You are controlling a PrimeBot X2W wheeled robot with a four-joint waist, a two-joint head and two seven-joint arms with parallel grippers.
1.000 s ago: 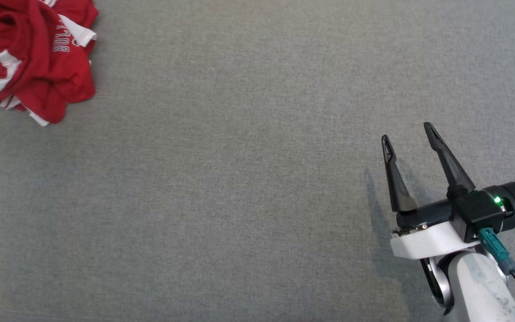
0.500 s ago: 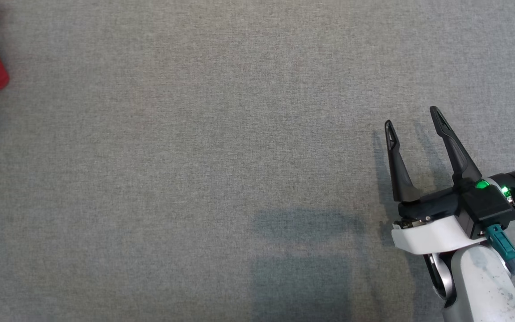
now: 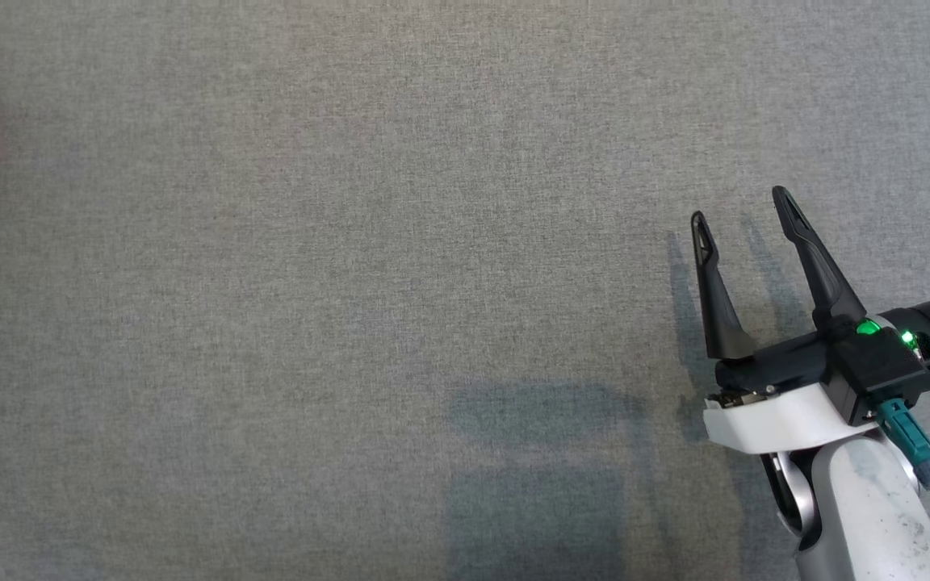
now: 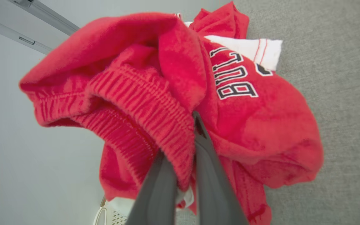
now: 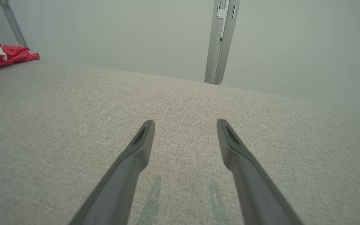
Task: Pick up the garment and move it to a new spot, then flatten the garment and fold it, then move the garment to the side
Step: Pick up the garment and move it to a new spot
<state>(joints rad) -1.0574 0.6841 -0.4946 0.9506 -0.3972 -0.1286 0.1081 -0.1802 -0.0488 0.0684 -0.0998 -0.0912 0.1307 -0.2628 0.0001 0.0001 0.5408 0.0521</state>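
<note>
Pickup step, it seems: left gripper (image 4: 180,140) pinching the garment (image 4: 255,125) at the desk's (image 3: 433,242) left edge, right gripper (image 3: 739,206) gaping empty, so lift and carry next.

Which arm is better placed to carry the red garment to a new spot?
Left. The left gripper is shut on the red garment at its ribbed band; the right gripper stands open over the grey surface, far from it.

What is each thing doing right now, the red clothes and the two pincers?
red garment, crumpled, its ribbed band pinched.
left pincer, shut on the red garment.
right pincer, open, holding nothing.
green wrist light, lit.
</note>
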